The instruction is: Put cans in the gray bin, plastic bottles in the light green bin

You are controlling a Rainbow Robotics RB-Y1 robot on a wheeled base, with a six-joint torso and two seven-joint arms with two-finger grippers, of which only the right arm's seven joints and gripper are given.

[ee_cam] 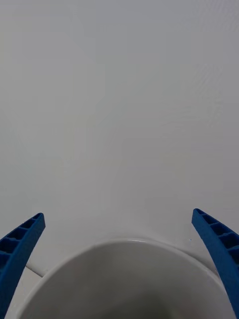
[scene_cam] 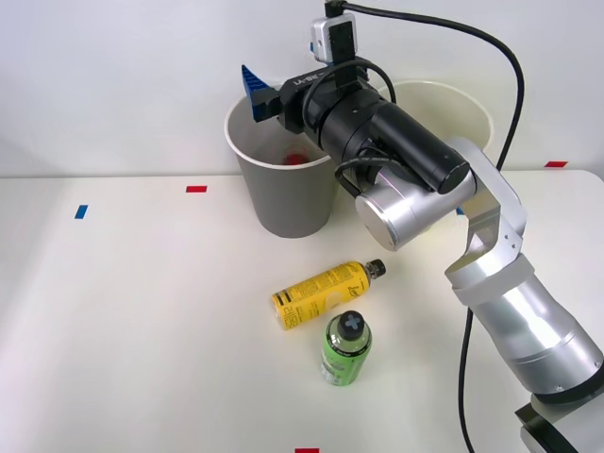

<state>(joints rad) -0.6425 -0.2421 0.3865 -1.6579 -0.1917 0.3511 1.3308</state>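
Observation:
My right gripper [scene_cam: 255,92] hangs open and empty over the mouth of the gray bin [scene_cam: 283,203]; in the right wrist view its blue fingers [ee_cam: 22,239] spread wide above the bin's white rim [ee_cam: 124,243]. A red can [scene_cam: 297,158] lies inside the gray bin. The yellow plastic bottle [scene_cam: 321,293] lies on its side on the table in front of the bin. Just nearer stands the green plastic bottle [scene_cam: 346,349], upright with a black cap. The light green bin [scene_cam: 461,102] is behind my arm, with just its white rim and pale inside showing.
The white table [scene_cam: 142,311] carries small tape marks: red [scene_cam: 196,189], blue [scene_cam: 81,211], red [scene_cam: 555,164] and red at the front edge [scene_cam: 307,450]. A black cable [scene_cam: 505,66] loops above my arm. A white wall stands behind the bins.

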